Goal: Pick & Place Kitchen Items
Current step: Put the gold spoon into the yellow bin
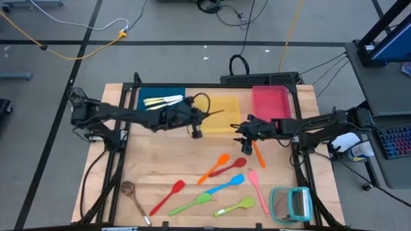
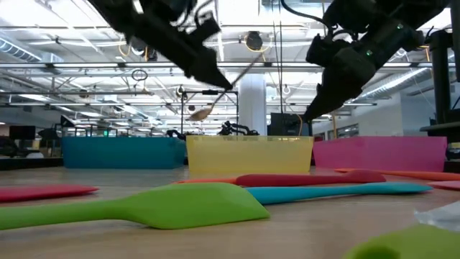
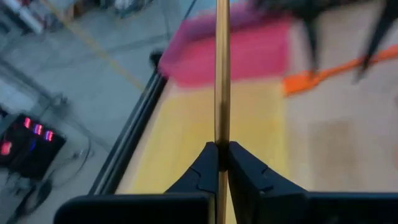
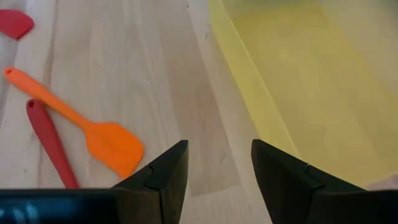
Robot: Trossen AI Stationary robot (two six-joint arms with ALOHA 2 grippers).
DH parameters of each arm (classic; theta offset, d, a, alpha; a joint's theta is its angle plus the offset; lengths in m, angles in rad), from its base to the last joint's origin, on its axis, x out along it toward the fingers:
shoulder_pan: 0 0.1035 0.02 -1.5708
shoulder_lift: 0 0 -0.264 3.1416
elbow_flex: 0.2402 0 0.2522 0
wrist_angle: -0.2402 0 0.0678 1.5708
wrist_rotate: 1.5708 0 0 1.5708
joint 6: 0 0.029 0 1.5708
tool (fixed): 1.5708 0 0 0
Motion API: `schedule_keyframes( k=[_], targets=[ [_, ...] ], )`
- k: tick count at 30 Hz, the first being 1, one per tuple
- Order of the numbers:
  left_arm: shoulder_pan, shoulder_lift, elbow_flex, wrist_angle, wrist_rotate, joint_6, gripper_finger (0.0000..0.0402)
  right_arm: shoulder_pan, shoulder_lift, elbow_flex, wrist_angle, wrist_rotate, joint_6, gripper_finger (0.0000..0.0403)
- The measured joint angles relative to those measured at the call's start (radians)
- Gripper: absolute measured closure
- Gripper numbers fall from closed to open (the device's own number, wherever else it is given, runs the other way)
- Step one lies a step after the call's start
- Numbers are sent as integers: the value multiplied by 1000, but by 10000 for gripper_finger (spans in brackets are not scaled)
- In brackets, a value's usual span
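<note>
While left tool [image 3: 221,163] pinches slim brown wooden spoon [image 3: 222,74], handle straight

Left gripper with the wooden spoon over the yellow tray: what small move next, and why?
Probably lower and release: the left gripper is shut on the wooden spoon, held above the yellow tray, not yet inside it.

bright, even overhead light with soft shadows; left wrist view background blurred, low view foreground out of focus
</note>
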Motion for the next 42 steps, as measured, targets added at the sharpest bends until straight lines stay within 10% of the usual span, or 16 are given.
schedule_keyframes(
  k=[18, 42],
  targets=[
    [251, 315, 2, 163, 202, 128, 374, -6, 0, -7, 146, 127, -35, 234],
    [298, 353, 2, 141, 236, 202, 362, -6, 1, -7, 191, 126, -54, 234]
  ],
)
